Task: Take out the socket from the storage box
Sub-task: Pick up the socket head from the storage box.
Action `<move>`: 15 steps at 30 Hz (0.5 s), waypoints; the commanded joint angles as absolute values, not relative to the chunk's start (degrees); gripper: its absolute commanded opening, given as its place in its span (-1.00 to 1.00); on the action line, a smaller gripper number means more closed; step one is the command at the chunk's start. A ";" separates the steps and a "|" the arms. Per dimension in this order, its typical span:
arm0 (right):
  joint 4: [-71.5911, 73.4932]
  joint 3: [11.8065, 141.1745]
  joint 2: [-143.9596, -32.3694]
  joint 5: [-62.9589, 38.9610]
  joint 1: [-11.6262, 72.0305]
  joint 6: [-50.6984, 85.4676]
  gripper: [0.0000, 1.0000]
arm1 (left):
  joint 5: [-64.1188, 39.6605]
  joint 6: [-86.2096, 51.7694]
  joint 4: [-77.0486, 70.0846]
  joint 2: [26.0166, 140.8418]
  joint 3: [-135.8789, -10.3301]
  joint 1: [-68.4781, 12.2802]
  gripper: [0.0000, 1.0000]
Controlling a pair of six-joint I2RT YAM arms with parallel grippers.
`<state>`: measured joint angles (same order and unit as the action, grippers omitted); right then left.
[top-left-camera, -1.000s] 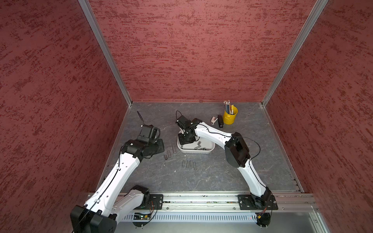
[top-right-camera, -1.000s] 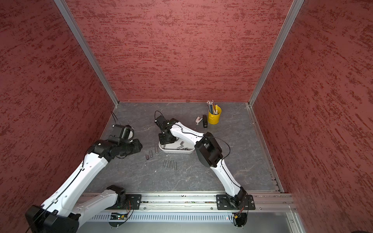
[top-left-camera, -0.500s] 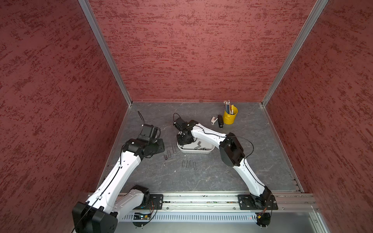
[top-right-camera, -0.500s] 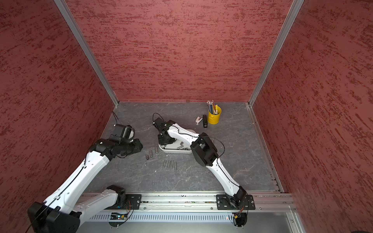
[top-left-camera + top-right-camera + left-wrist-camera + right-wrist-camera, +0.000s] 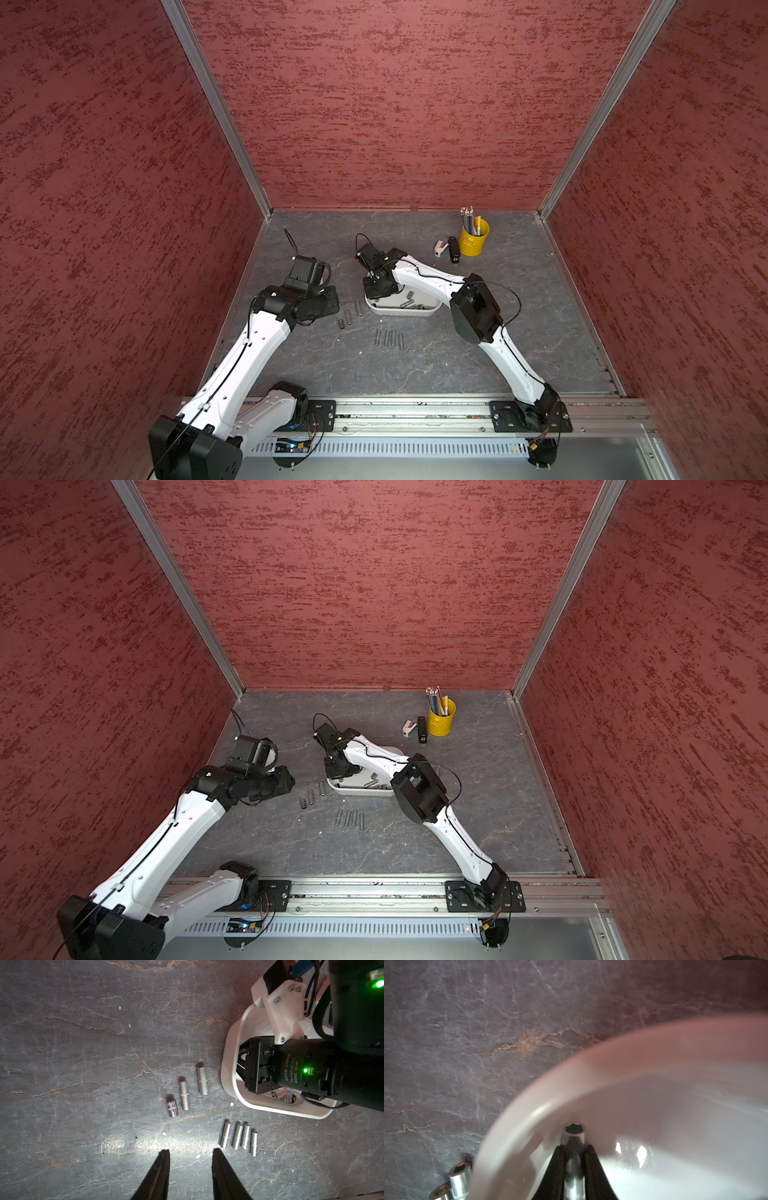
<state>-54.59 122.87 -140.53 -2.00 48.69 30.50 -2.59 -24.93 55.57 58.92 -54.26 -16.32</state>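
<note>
Table [image 5: 415, 365]: grey, stone-patterned. Storage box [image 5: 405, 311]: white, shallow, on table near centre in both top views. Right tool [image 5: 574, 1148]: inside box at rounded corner, fingers clenched on socket [image 5: 574, 1132]. Left tool [image 5: 189, 1152]: released, empty, above bare table. Socket: chrome, inside box close to wall, hex opening showing beyond fingertips. Loose sockets [image 5: 239, 1138]: seven on table beside box, in a row of four and a row of three.
</note>
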 commanded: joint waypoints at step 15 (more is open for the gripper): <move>-51.68 110.88 -121.16 -7.94 45.44 30.29 -0.77 | -3.03 -23.92 54.49 58.41 -53.60 -16.13 -0.26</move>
